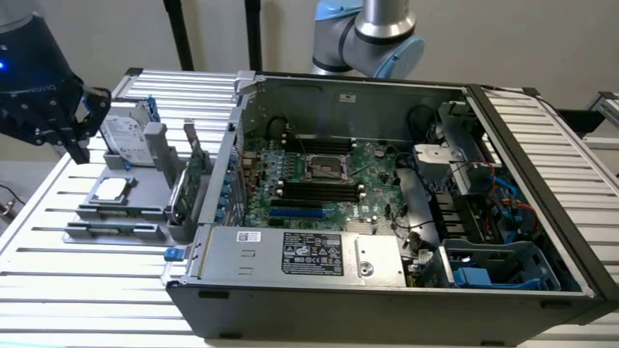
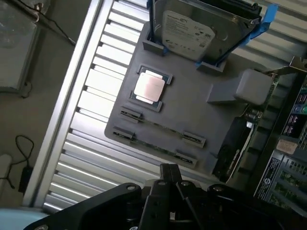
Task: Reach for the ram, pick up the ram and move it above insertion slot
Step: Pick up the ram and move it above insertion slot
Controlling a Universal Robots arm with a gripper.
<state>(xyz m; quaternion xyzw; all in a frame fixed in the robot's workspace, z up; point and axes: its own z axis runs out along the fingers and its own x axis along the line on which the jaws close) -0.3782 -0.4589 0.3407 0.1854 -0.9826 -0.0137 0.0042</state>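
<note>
The black gripper has its two fingers pressed together, holding nothing, and hangs above the grey plastic tray without touching it. In that tray the ram, a thin green circuit stick seen edge-on, sits between grey clips, well apart from the fingertips. Beside it lies a square silver processor chip. Beyond that, a silver hard drive stands propped up, its white label showing the Seagate name. A green expansion card stands at the tray's edge, next to the open black computer case, whose power-supply sticker is illegible.
</note>
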